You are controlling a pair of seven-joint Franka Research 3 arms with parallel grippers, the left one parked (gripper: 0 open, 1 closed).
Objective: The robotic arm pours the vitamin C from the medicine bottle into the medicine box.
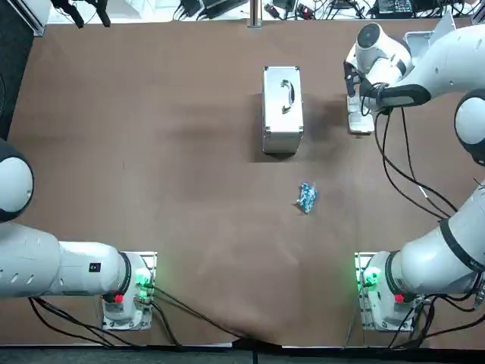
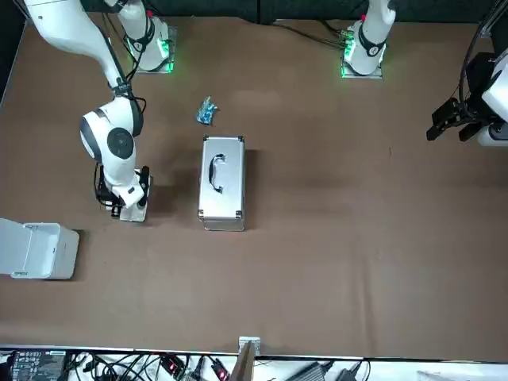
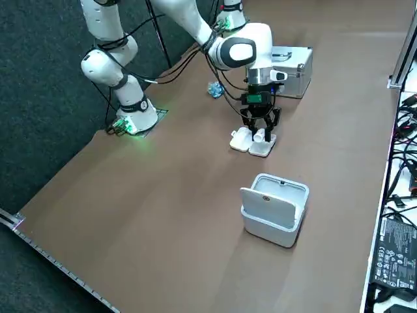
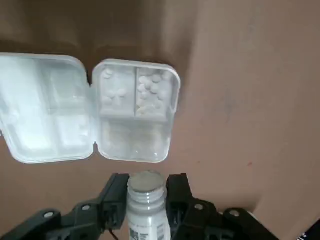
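My right gripper [image 4: 146,200] is shut on a small white medicine bottle [image 4: 145,205], one finger [image 4: 116,194] on each side of its neck. The bottle's grey top end points at the open medicine box [image 4: 135,117] on the table just beyond it. Small white tablets lie in two of the box's compartments, and its clear lid [image 4: 45,115] is folded flat beside it. In the right side view the gripper [image 3: 260,129] hangs straight down over the box [image 3: 251,143]. From overhead, gripper [image 1: 359,106] and box [image 1: 361,123] sit at the far right of the table.
A silver metal case [image 1: 282,110] with a handle lies beside the box, toward the table's middle. A blue packet [image 1: 306,197] lies closer to the arm bases. A white open bin [image 3: 273,208] stands near the table's far right corner.
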